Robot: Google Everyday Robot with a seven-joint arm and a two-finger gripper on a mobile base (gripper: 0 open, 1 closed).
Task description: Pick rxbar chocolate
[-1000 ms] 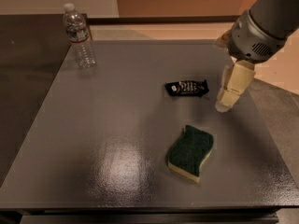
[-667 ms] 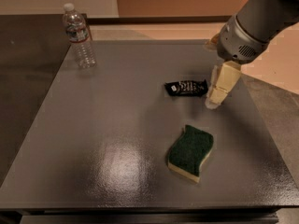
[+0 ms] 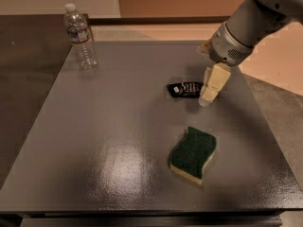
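The rxbar chocolate is a small flat black wrapper with white lettering, lying on the grey table right of centre. My gripper hangs from the arm at the upper right, its cream fingers pointing down just right of the bar's right end and covering that end. It holds nothing that I can see.
A wavy dark green sponge with a yellow underside lies in front of the bar. A clear water bottle stands at the table's far left corner. The table's right edge is close to the gripper.
The gripper has moved left and slightly lower, from a gap right of the bar to right against its right end. The bar, sponge and bottle have not moved.
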